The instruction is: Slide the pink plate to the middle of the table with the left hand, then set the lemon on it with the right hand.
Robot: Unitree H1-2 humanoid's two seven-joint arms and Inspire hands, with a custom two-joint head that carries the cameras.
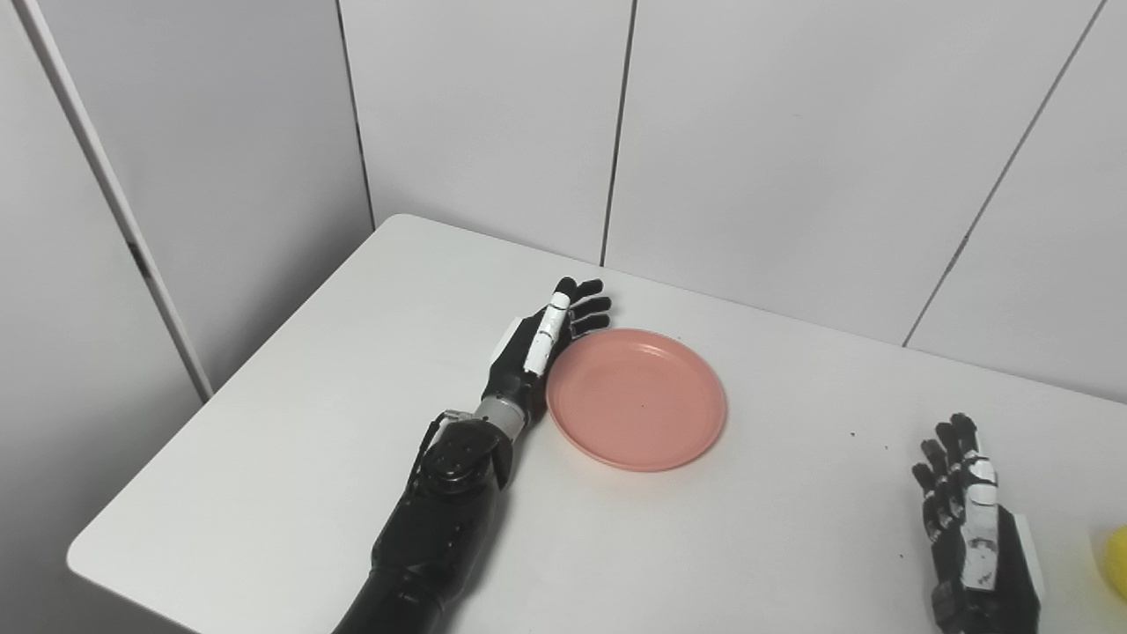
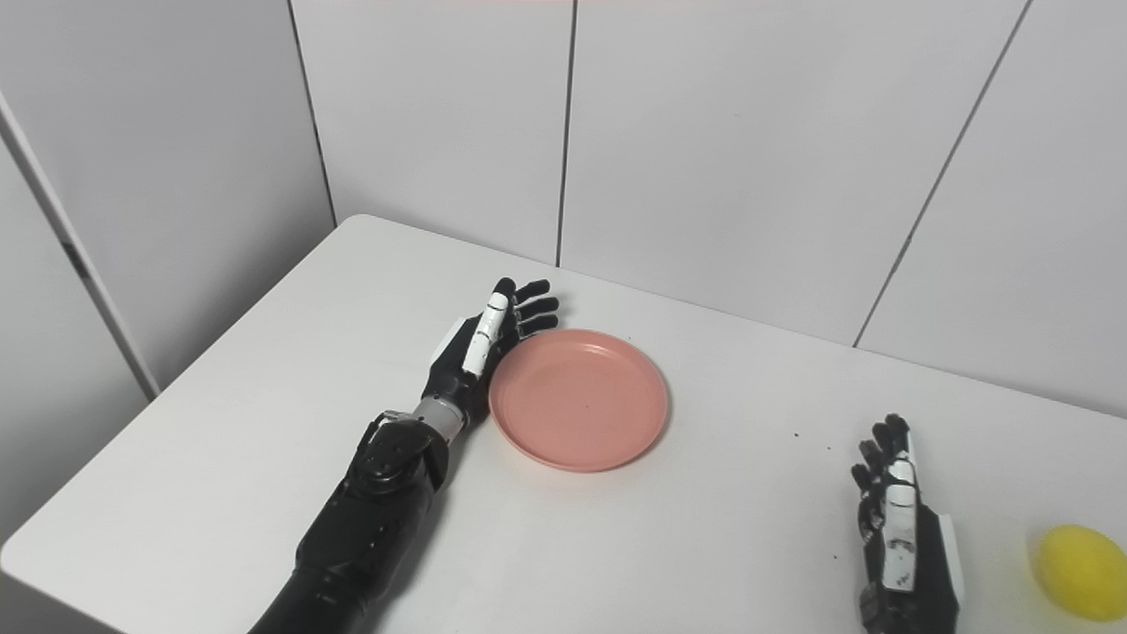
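**Pink plate mid-table, left hand against its rim**

Pink plate (image 2: pixel 578 399) sits flat on the white tabletop (image 2: pixel 229 458), roughly central, empty. Left hand (image 2: pixel 480 348) lies edge-on just beside the plate's left rim, palm side toward it, touching or nearly so; can't tell which. Its fingers (image 2: pixel 533 310) are stretched out and slightly spread past the plate's far-left edge, gripping nothing. Right hand (image 2: pixel 902 528) rests near the tabletop's front right, well apart from the plate, fingers extended and apart, holding nothing. Lemon (image 2: pixel 1079 559) is yellow, on the tabletop at the far right, near the right hand but not touching it; cut off at the frame edge in the left eye view. Grey panelled wall (image 2: pixel 748 132) behind.
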